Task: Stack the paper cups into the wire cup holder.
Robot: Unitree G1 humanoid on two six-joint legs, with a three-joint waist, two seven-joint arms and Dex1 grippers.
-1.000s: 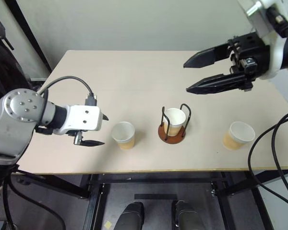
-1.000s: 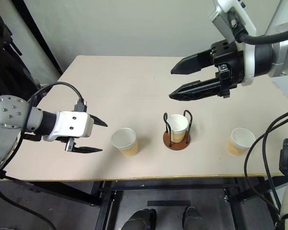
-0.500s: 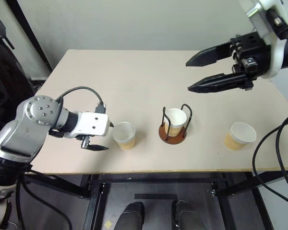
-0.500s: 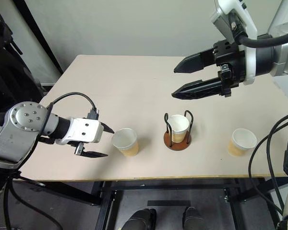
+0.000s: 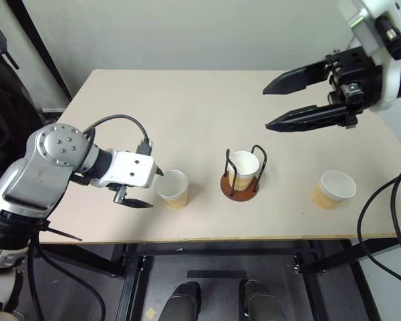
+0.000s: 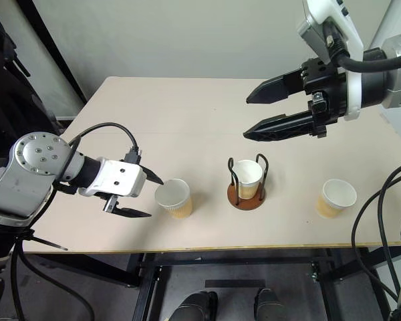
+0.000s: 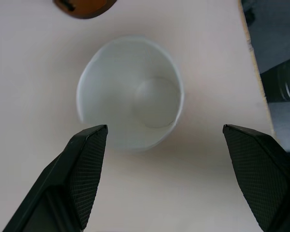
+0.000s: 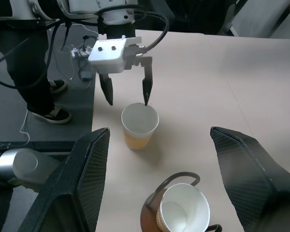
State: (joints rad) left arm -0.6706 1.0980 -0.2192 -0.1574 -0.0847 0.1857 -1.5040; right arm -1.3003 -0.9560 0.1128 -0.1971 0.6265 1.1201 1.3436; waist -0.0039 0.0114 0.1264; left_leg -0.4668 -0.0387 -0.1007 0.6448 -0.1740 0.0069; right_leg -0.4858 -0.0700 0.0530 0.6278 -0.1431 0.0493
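Bare table lies open behind the wire cup holder.

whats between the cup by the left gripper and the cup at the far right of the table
The wire cup holder, already holding one paper cup, stands between the left cup and the right cup; both eye views show it.

left gripper | moved right | now beside cup

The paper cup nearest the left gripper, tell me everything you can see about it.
This paper cup is small and tapered, white inside and at the rim, tan-yellow outside. It stands upright and empty on the table, apart from the wire cup holder. The left gripper is open, one of its fingers at the rim, the other clear.
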